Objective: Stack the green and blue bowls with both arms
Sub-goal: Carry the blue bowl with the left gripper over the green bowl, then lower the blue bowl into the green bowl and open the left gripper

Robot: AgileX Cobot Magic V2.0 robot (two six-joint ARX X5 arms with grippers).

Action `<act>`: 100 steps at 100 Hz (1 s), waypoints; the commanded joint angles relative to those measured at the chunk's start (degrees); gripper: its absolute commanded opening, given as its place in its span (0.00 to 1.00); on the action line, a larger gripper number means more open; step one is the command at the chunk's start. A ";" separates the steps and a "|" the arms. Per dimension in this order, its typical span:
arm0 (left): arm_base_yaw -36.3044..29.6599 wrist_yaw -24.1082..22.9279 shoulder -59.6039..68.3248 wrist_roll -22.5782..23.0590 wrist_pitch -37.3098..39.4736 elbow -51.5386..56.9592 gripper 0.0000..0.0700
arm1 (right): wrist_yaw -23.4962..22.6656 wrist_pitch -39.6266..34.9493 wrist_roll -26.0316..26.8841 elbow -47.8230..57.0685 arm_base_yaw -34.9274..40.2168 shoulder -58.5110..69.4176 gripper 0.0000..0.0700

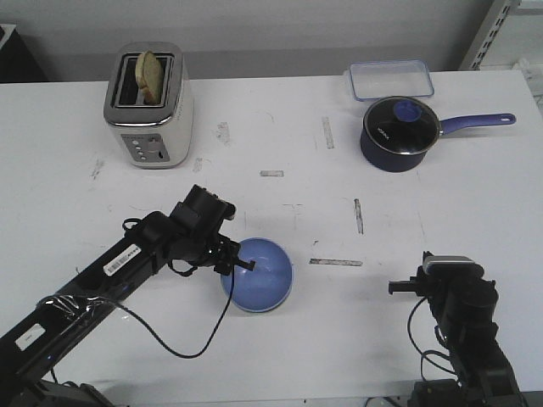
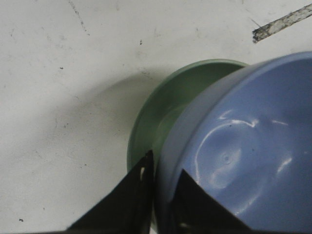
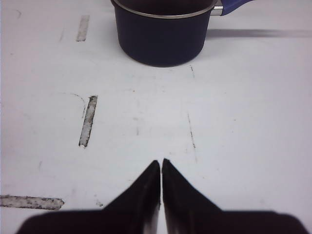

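Note:
The blue bowl [image 1: 261, 276] sits near the table's front middle, and my left gripper [image 1: 240, 264] is shut on its left rim. In the left wrist view the blue bowl [image 2: 243, 146] lies over the green bowl [image 2: 161, 112], off-centre, so a crescent of green shows beyond it. One finger of the left gripper [image 2: 163, 170] is inside the blue rim and the other outside. Whether the blue bowl rests in the green one or hangs just above it, I cannot tell. The blue bowl hides the green bowl in the front view. My right gripper [image 1: 394, 287] [image 3: 161, 163] is shut and empty over bare table, well right of the bowls.
A dark navy saucepan [image 1: 399, 134] [image 3: 163, 34] with a lid and long handle stands at the back right, with a clear plastic container [image 1: 390, 80] behind it. A toaster [image 1: 148, 106] holding a slice of toast stands at the back left. Tape marks [image 1: 335, 262] dot the white table.

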 commanded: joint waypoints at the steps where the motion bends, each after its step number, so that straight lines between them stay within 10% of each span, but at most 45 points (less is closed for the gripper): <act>1: -0.37 0.28 1.18 0.28 0.11 1.27 0.00 | -0.02 0.61 0.33 0.37 0.13 0.35 0.00; 33: -0.37 0.31 1.27 0.26 0.37 1.27 0.03 | 0.00 0.63 0.33 0.37 0.13 0.35 0.00; 64: -0.37 0.35 1.25 -0.20 0.26 1.46 1.00 | 0.00 0.61 0.33 0.37 0.13 0.35 0.00; 95: -0.02 0.04 1.14 0.11 -1.42 7.63 1.00 | -0.02 0.59 0.33 0.37 0.13 0.35 0.00; 100: 0.35 -0.35 1.14 0.83 -2.08 9.25 0.81 | 0.00 0.57 0.33 0.37 0.13 0.35 0.00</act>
